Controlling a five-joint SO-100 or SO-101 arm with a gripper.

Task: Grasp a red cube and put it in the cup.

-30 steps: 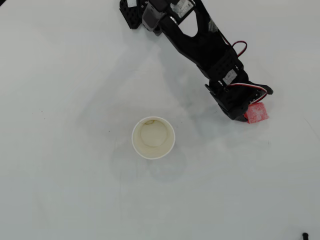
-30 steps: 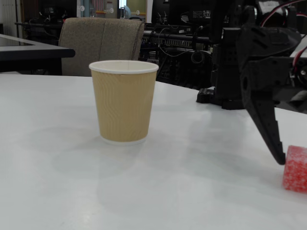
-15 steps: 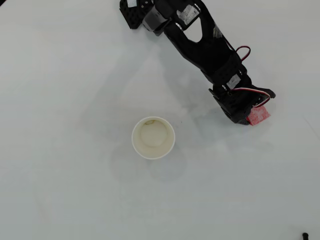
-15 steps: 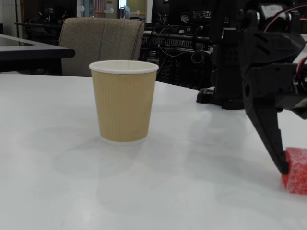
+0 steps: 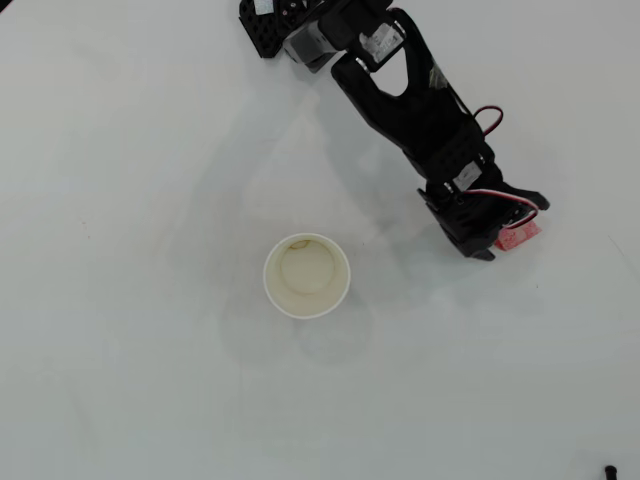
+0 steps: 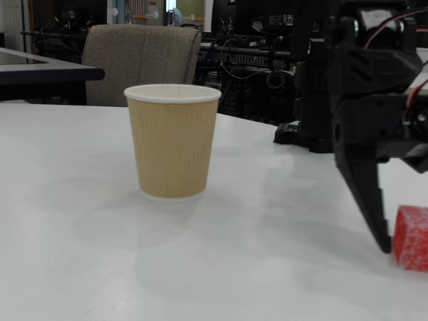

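In the fixed view, the cup [image 6: 172,140] stands upright on the white table [image 6: 80,221], left of centre, its tan ribbed wall topped by a white rim. From above, its cream inside looks empty [image 5: 307,275], so nothing has been delivered yet. To the right, the black arm reaches out from its base at the far edge, and the gripper [image 5: 497,243] is down at the table. One black finger [image 6: 366,194] comes down to the surface just left of the red cube [image 6: 411,237], which sits on the table at the right edge of that view. In the overhead view only a sliver of the cube [image 5: 520,235] peeks out beside the gripper. The jaws stand part open and bracket the cube. My read: the approach is made; gripping, lifting, carrying left to the cup and releasing all remain.
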